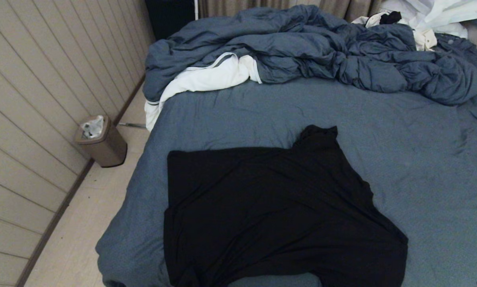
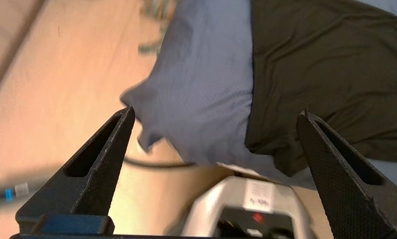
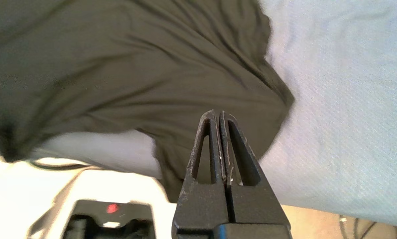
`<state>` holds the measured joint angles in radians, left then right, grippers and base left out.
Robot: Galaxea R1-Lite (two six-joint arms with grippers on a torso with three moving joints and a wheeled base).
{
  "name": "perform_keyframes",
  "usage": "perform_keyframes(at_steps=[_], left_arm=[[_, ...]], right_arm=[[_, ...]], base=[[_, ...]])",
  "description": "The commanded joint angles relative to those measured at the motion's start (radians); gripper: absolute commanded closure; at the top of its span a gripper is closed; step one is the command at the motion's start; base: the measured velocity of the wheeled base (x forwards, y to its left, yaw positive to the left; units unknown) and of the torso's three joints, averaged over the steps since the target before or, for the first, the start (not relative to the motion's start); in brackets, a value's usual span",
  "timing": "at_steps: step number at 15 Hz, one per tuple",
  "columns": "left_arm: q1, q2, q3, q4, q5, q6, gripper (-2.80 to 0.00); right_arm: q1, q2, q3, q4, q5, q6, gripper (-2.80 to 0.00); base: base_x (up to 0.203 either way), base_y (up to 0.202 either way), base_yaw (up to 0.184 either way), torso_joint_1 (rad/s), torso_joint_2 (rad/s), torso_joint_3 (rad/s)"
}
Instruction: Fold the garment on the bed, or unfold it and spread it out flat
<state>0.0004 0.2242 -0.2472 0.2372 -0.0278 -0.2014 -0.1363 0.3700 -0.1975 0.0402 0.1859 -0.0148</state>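
Dim, flat head view; both wrist views brighter, smeared by motion blur.

Left end effector [image 2: 215, 113]: fingers spread wide apart, nothing between them. Right end effector [image 3: 218, 114]: fingers pressed fully together, gripping nothing. Neither arm appears in the head view; both are seen only by their own wrist cameras.

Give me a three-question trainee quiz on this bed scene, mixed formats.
1. True or false: the garment lies on the duvet.
2. Which gripper has its fingers shut: A) left gripper B) right gripper?
3. Fill in: a bin stands on the floor, at the bed's ____ side in the head view.

Key: 1 false, it lies on the sheet, apart from the duvet; 2 B; 3 left.
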Motion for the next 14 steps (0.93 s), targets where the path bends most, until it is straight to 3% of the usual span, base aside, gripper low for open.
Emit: perform_keyframes(at_steps=[1, 3, 5, 8, 11, 14], left_arm=[[0.001, -0.201, 0.101, -0.021, -0.004, 0.076, -2.8], [0.001, -0.222, 0.148, -0.05, 0.016, 0.106, -2.8], [0.001, -0.223, 0.163, -0.049, 0.06, 0.084, -2.8], [0.001, -0.221, 0.171, -0.044, 0.063, 0.111, -2.8], [0.0, -0.22, 0.173, -0.047, 0.062, 0.123, -2.8], [0.001, -0.221, 0.172, -0.047, 0.062, 0.123, -2.8]], right_arm=[[0.007, -0.096, 0.132, -0.107, -0.019, -0.012, 0.0], [0.008, -0.096, 0.198, -0.214, -0.028, -0.027, 0.0], [0.008, -0.097, 0.198, -0.195, -0.032, -0.031, 0.0], [0.011, -0.091, 0.198, -0.192, -0.038, -0.069, 0.0], [0.011, -0.091, 0.196, -0.1, -0.134, -0.236, 0.0], [0.02, -0.103, 0.189, -0.071, -0.134, -0.223, 0.0]], base=[[0.0, 0.0, 0.0, 0.0, 0.0, 0.0], [0.0, 0.0, 0.0, 0.0, 0.0, 0.0], [0.0, 0.0, 0.0, 0.0, 0.0, 0.0], [0.0, 0.0, 0.0, 0.0, 0.0, 0.0], [0.0, 0.0, 0.0, 0.0, 0.0, 0.0], [0.0, 0.0, 0.0, 0.0, 0.0, 0.0]])
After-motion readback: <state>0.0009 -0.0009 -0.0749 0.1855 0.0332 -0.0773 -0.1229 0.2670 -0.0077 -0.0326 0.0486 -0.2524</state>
